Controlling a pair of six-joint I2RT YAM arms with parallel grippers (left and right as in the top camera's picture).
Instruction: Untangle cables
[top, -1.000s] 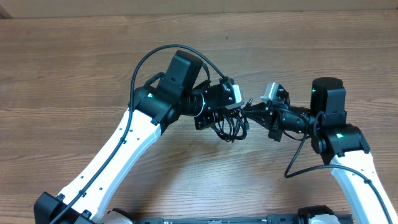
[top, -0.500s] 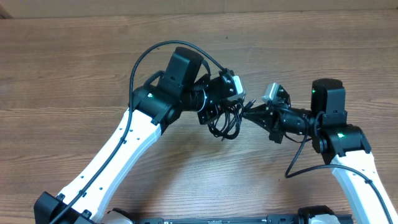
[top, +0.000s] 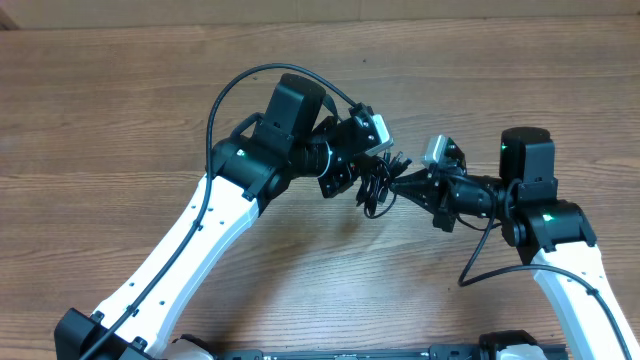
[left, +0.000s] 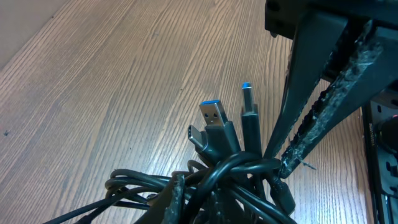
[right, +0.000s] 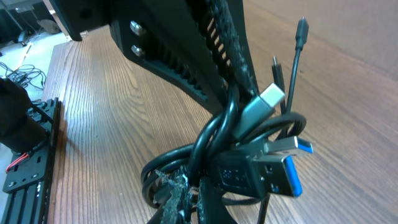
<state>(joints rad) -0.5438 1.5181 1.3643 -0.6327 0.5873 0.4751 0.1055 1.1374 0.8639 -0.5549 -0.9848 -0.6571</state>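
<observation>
Cables (top: 377, 190) hang bunched off the table (top: 120, 120), pinched from opposite sides by left fingers (right: 193, 56) and right fingers (left: 336, 93), presumably to tug the knot apart.

A brown wood-grain table (top: 120, 120) spreads across the view — a paler strip (top: 450, 8) borders its far edge.

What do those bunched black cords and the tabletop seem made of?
The thin black cords look rubber- or plastic-sheathed, smooth with a dull sheen; their plugs have shiny metal shells with blue inserts. The brown table looks like wood or wood-look laminate: grain lines show.
</observation>
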